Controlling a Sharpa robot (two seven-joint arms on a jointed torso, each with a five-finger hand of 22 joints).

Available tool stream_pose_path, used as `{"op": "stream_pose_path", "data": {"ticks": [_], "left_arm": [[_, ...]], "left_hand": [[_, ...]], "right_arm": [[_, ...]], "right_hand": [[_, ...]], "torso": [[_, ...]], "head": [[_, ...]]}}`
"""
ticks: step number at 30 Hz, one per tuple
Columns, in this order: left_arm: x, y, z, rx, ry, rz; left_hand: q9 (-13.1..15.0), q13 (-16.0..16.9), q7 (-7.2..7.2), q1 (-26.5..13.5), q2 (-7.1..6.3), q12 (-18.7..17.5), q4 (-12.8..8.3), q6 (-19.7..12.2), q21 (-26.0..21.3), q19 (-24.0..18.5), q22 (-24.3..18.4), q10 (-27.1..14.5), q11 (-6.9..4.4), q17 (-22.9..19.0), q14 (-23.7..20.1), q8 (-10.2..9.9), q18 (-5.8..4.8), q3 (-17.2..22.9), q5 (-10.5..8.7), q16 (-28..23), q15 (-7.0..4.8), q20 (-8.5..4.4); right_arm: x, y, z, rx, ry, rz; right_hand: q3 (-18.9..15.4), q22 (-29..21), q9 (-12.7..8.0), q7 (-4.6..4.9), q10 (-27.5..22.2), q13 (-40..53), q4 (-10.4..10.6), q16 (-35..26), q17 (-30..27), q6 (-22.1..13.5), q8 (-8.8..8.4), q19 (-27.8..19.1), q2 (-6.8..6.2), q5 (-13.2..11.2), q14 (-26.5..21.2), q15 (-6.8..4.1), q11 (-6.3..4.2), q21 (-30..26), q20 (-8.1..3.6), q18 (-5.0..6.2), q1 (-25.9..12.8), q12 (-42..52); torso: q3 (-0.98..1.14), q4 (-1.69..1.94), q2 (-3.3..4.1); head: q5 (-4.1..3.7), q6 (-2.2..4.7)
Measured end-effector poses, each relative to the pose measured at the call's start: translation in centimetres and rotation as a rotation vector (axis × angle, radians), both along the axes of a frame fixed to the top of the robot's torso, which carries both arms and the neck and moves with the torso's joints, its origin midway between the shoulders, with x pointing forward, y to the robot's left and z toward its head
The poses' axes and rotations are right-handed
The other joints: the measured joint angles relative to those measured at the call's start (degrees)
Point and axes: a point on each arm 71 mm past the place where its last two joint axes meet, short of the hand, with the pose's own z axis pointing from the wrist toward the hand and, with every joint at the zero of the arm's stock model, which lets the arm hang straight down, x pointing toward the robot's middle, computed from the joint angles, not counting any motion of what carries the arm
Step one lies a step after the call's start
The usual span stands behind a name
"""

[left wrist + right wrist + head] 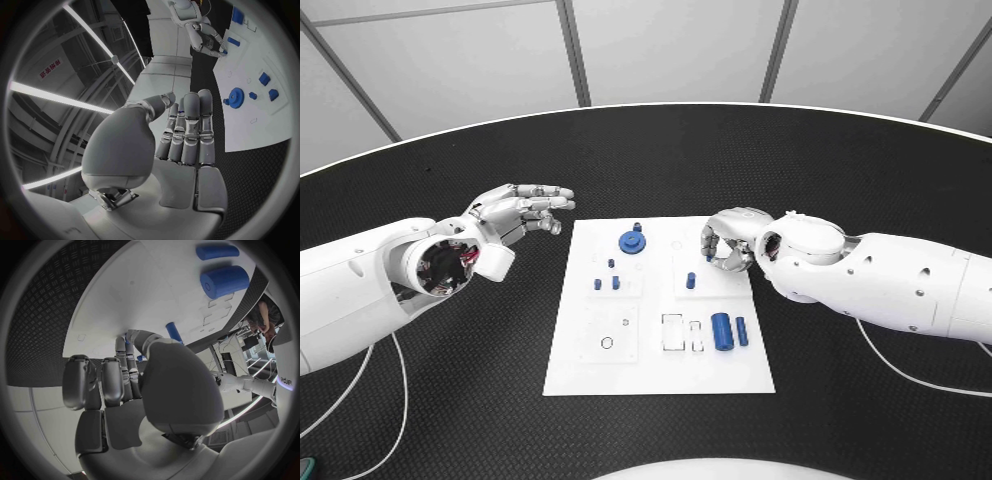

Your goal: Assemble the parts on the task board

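Task board (661, 340): right hand (728, 240) curled over it, grasp unclear; left hand (516, 213) hovers beside, fingers released.

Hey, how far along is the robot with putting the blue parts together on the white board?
Seemingly done: the gear sits on the board and small pegs stand upright. In hand: the right robot hand reaches onto the board's far right corner. Left: two cylinders lie loose; the left robot hand hovers empty.

I see the white task board (589, 370) lying flat mid-table — small blue parts (721, 331) scattered across it, some upright.
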Motion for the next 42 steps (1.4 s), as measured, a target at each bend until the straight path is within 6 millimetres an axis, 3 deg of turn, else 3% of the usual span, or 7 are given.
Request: {"op": "stream_pose_path", "data": {"ticks": [3, 5, 16, 21, 27, 33, 42], "left_arm": [[-0.01, 0.01, 0.00, 0.001, 0.001, 0.001], [-0.02, 0.03, 0.00, 0.001, 0.001, 0.001], [-0.08, -0.05, 0.00, 0.002, 0.003, 0.001], [-0.09, -0.13, 0.00, 0.002, 0.004, -0.002], [-0.10, -0.13, -0.02, 0.002, 0.006, -0.004], [-0.11, -0.12, -0.03, 0.004, 0.008, -0.006], [-0.08, -0.08, -0.06, 0.005, 0.009, -0.007]], "left_hand": [[0.0, 0.0, 0.00, 0.0, 0.00, 0.0, 0.0, 0.0, 0.0, 0.0, 0.0, 0.0, 0.00, 0.0, 0.0, 0.0, 0.00, 0.0, 0.00, 0.0, 0.00, 0.00], [0.0, 0.0, 0.00, 0.0, 0.00, 0.0, 0.0, 0.0, 0.0, 0.0, 0.0, 0.0, 0.00, 0.0, 0.0, 0.0, 0.00, 0.0, 0.00, 0.0, 0.00, 0.00], [0.0, 0.0, 0.00, 0.0, 0.00, 0.0, 0.0, 0.0, 0.0, 0.0, 0.0, 0.0, 0.00, -0.1, 0.0, 0.0, -0.01, 0.0, 0.00, 0.0, 0.00, 0.00], [0.0, 0.0, -0.01, 0.0, 0.00, 0.0, 0.0, 0.0, 0.0, 0.0, 0.0, 0.0, 0.00, -0.1, 0.0, 0.0, -0.02, -0.3, 0.00, 0.0, 0.00, 0.00], [0.0, 0.0, 0.00, 0.0, 0.00, 0.0, 0.0, 0.0, 0.0, 0.0, 0.0, 0.0, 0.00, -0.1, 0.0, 0.0, -0.02, -0.3, 0.00, 0.0, 0.00, 0.00], [0.0, 0.0, -0.01, 0.0, 0.00, 0.0, 0.0, 0.0, 0.0, 0.0, -0.1, -0.2, 0.20, -0.1, 0.0, 0.0, -0.03, -0.3, 0.00, 0.0, 0.00, 0.00], [0.0, 0.0, -0.01, 0.0, 0.00, 0.0, 0.0, 0.0, 0.0, 0.0, -0.1, -0.2, 0.20, -0.1, -0.4, 0.0, -0.04, -0.3, 0.00, 0.0, -0.01, 0.00]], "right_arm": [[-0.02, 0.13, 0.01, 0.002, -0.002, 0.002], [-0.04, 0.26, 0.00, 0.003, -0.003, 0.004], [-0.15, 0.74, -0.39, -0.002, 0.009, 0.005], [-0.23, 0.78, -0.54, -0.025, 0.005, 0.006], [-0.35, 0.69, -0.53, -0.043, -0.015, 0.001], [-0.40, 0.50, -0.36, -0.051, -0.050, -0.002], [-0.59, 0.56, 0.09, -0.015, -0.099, -0.001]], "right_hand": [[0.0, 0.0, 0.2, -0.16, 0.2, 0.0, -0.4, 0.2, 0.1, 0.2, 0.04, 0.0, 0.05, 0.0, 0.0, 0.00, -0.19, 0.5, 0.00, -0.05, 0.1, -0.1], [0.0, 0.0, 0.3, -0.15, 0.8, 0.0, -0.8, 0.3, 0.1, 0.8, 0.37, 0.0, 0.05, 0.0, 0.0, 0.00, -0.15, 1.0, 0.00, -0.88, 0.1, -0.1], [-0.3, 0.0, 0.6, -0.56, 1.5, -0.1, -1.0, 0.7, 0.2, 1.4, 0.39, 0.0, 0.95, -2.3, 0.0, 0.00, -0.53, 2.5, 0.00, -0.88, -0.9, -0.2], [-0.1, 0.0, 0.8, -0.67, 1.9, 0.0, -1.2, 0.7, 0.3, 1.9, 0.67, 0.0, 0.95, -2.4, 0.0, -0.29, -0.48, 3.2, 0.00, -0.88, -0.9, -0.3], [0.7, 0.0, 1.3, -0.79, 3.3, -0.1, -2.9, 0.7, 0.3, 2.8, 1.14, 0.2, 2.03, -1.4, 0.0, -0.41, -1.06, 5.4, -0.21, -1.77, 0.2, -0.4], [1.7, 0.0, 1.6, -0.88, 4.2, 0.1, -4.4, 0.7, 0.0, 2.9, 1.26, 0.0, 2.60, -1.4, 0.0, -0.79, -1.11, 6.0, -0.42, -1.77, 0.8, -0.4], [1.9, 0.0, 2.2, -0.82, 4.8, 0.3, -4.7, 0.7, -0.2, 3.7, 1.28, 0.0, 3.00, -2.3, 0.0, -0.79, -1.33, 7.1, -0.41, -1.76, 0.3, -0.4]], "torso": [[0.00, 0.02, 0.02], [-0.01, 0.03, 0.03], [-0.01, -0.04, -0.04], [-0.02, -0.07, -0.09], [-0.02, -0.07, -0.12], [-0.01, -0.06, -0.11], [0.04, -0.09, -0.11]], "head": [[-0.05, -0.07], [-0.06, -0.12], [-0.03, -0.29], [-0.03, -0.38], [-0.02, -0.35], [-0.07, -0.30], [-0.18, -0.20]]}}
